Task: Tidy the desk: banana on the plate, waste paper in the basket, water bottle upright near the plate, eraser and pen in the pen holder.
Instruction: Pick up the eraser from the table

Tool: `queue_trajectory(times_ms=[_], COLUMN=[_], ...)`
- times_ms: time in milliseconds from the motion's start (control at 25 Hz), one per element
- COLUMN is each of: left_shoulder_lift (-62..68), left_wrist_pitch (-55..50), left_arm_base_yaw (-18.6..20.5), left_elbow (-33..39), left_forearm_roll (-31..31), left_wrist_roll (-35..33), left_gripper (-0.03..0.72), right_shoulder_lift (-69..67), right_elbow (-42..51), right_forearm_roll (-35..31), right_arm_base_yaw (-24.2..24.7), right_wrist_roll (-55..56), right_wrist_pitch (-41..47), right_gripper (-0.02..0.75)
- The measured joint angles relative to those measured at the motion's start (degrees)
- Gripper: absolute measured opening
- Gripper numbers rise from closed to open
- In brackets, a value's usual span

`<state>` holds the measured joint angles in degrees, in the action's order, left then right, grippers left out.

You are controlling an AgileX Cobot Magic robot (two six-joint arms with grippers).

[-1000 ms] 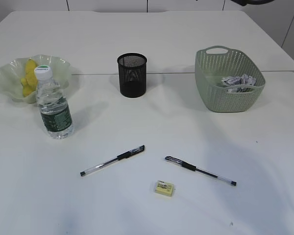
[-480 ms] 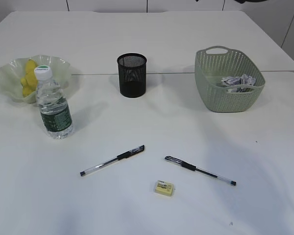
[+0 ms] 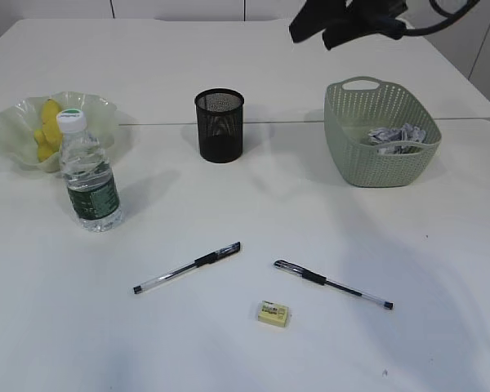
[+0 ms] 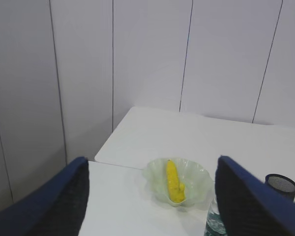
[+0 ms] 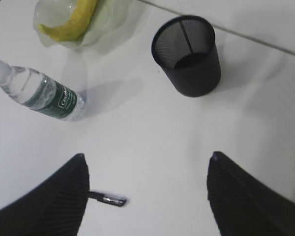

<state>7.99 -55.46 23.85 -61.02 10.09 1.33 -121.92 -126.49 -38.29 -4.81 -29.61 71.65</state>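
On the white table (image 3: 253,49), the banana (image 3: 47,129) lies in the plate (image 3: 12,131) at left, the upright water bottle (image 3: 88,173) just before it; the empty pen holder (image 3: 220,125) stands mid-table; the basket (image 3: 381,143) holds the waste paper (image 3: 396,135). Two pens (image 3: 188,267) and the eraser (image 3: 273,314) lie in front. Both pincers are spread, empty; the right pincer (image 3: 343,20) hangs above the basket

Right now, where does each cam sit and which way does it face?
Exterior: front of the desk, raised, slanting down; right arm's dark end at top.
Left wrist: high at the left, facing the wall over the plate with the banana; left tool open.
Right wrist: overhead, looking down on the pen holder; right tool open.
Shared: plate, banana, water bottle, pen holder.
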Motion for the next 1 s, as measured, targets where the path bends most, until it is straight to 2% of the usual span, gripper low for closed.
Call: queue_trajectory(times_ms=[200,520,1000], left_shoulder_lift=[0.6,2.61,4.97], left_wrist_pitch=[0.51,0.62,1.97], left_arm_base_yaw=[0.0,0.0,0.0], left_elbow=[0.0,0.0,0.1], left_forearm_roll=[-0.7,-1.22,-1.63], left_wrist_roll=[0.0,0.0,0.0], left_gripper=[0.559,0.559,0.558], right_shoulder_lift=[1.29,7.91,22.38], right_elbow=[6.55,11.61,22.83], right_forearm_roll=[4.18,4.91,9.8], right_arm_base_yaw=[0.0,0.0,0.0], right_wrist_roll=[0.15,0.19,-2.55], right_wrist_pitch=[-0.11,-0.24,-0.24], right_gripper=[0.557,0.556,0.554])
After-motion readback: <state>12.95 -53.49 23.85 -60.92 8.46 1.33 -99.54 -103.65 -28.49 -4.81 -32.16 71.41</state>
